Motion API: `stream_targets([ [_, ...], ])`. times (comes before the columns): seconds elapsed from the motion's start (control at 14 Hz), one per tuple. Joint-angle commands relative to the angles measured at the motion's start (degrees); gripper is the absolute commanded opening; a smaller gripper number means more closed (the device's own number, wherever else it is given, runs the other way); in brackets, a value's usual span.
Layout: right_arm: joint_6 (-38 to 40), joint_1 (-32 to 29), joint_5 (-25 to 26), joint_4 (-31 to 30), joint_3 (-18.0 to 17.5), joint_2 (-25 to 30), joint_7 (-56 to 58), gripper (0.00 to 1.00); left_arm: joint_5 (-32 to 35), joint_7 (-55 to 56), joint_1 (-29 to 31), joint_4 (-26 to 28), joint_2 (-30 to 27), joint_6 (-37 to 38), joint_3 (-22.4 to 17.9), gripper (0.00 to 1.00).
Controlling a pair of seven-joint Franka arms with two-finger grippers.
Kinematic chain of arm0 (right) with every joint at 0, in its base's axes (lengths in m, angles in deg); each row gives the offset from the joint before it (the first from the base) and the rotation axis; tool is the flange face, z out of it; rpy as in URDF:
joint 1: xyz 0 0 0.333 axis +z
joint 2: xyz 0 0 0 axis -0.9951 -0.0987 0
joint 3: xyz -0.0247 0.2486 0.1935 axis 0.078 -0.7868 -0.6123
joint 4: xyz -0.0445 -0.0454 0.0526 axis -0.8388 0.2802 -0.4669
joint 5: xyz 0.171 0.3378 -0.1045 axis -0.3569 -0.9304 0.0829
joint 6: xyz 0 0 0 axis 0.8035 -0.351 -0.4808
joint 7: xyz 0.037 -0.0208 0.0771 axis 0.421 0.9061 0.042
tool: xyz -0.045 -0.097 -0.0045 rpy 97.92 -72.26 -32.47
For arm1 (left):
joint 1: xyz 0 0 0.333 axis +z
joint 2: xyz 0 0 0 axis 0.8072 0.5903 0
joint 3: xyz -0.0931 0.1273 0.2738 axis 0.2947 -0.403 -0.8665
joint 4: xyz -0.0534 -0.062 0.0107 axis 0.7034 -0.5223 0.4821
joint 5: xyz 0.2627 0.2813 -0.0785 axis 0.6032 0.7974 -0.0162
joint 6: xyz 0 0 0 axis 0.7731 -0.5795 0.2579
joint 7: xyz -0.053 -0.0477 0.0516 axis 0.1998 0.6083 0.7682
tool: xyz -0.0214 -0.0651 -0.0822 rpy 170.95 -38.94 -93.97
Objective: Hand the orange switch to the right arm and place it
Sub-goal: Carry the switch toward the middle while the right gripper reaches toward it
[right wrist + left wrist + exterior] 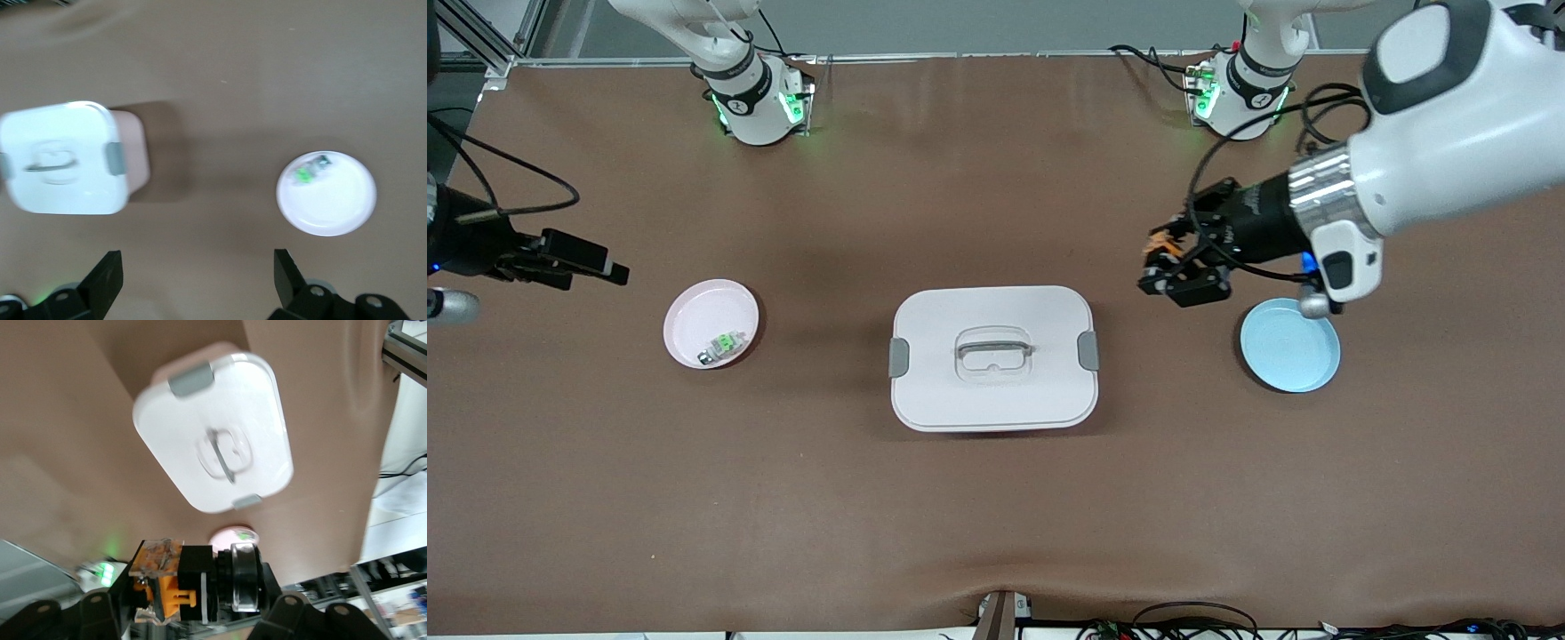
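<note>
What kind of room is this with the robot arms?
Probably a robot lab or test bench. Two arms are bolted to a brown table, cables trail along its edge, and the left gripper holds a tiny orange switch as if practising.

The counter [996, 498] wears a brown matt covering, cloth-like, with a soft ripple at its edge nearest the front camera; the white box [993, 357] looks like smooth plastic with a faint sheen, its clips [899, 357] grey and matt; the pink plate [711, 323] and blue plate [1290, 345] look like smooth plastic; the orange switch [193, 580] has a dull orange plastic body and a glossy black knob; the left gripper [1183, 267] is matt black, its wrist ring bright metal.
</note>
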Motion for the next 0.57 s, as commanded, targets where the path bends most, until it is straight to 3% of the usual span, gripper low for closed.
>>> stream_targets([
  [0.0, -4.1, -0.1, -5.8, -7.0, -0.1, 5.8, -1.4, 1.00, -0.5, 9.1, -4.8, -1.2, 1.3, -5.4, 0.9, 0.21],
  [0.14, -6.7, 0.4, -10.1, -13.9, -0.3, 10.5, -2.4, 1.00, -0.2, 17.5, -9.2, -1.2, 1.9, -10.4, 0.9, 0.22],
  [0.5, -7.9, 8.4, -12.1, -16.1, -0.3, 14.6, -11.4, 1.00, 3.2, 33.0, -18.5, -1.0, 4.0, -21.4, 0.7, 0.24],
])
